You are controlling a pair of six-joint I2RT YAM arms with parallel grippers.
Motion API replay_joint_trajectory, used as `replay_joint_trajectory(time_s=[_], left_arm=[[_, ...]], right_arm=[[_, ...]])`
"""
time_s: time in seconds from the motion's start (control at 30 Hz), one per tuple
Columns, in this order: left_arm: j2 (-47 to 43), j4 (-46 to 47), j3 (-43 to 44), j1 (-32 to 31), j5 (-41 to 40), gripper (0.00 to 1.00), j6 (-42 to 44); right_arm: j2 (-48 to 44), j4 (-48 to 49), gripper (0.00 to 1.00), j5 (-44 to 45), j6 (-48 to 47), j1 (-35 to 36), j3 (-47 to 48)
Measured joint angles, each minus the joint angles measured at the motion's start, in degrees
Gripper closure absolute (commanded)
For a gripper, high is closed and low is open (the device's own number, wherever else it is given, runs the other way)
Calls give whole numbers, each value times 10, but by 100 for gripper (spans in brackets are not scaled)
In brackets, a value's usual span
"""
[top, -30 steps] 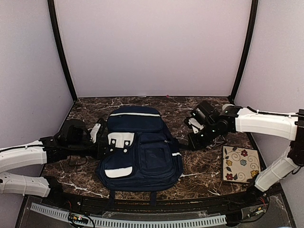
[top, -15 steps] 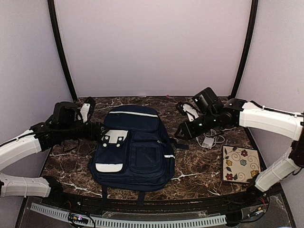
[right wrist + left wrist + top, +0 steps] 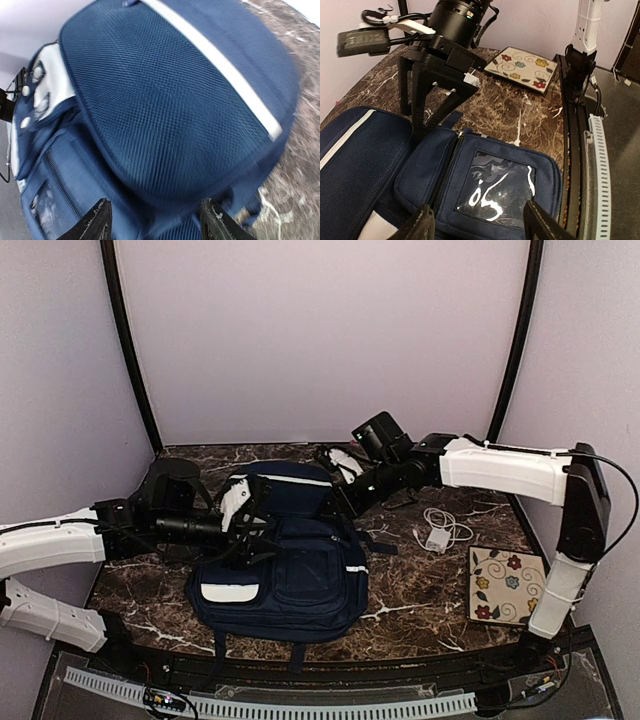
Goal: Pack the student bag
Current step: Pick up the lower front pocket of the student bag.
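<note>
Navy student bag (image 3: 300,570) lies flat, front pockets up, in the middle of the dark marbled tabletop (image 3: 420,590). My left hand (image 3: 480,227) hangs open over its clear-window pocket; my right hand (image 3: 156,222) hangs open above its mesh top panel.

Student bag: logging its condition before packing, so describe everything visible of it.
The student bag lies flat, front up, on the marble table, top toward the rear. Navy mesh-like fabric, white stripes, pale grey patch, clear-window pocket, zip shut. The open left claw and right claw hover at its upper half; contact unclear.
</note>
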Motion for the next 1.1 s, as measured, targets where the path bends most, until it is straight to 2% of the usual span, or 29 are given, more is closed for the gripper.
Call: replay_joint_trajectory(time_s=[0.17,0.37,0.6,1.0,1.1], left_arm=[[68,-16,19,0,9,31,76],[112,-33,30,-5,-1,30,146],[179,-48,83,-28,-40,26,221],[242,-80,145,-38,-63,24,256],[241,-83,146,-40,-67,31,254]], right_arm=[[57,-9,35,-14,-44,8,23],[57,3,36,-3,-74,15,11],[52,40,37,6,-76,19,-15],[38,98,38,-32,-76,7,-59],[33,106,38,-38,-76,4,-68]])
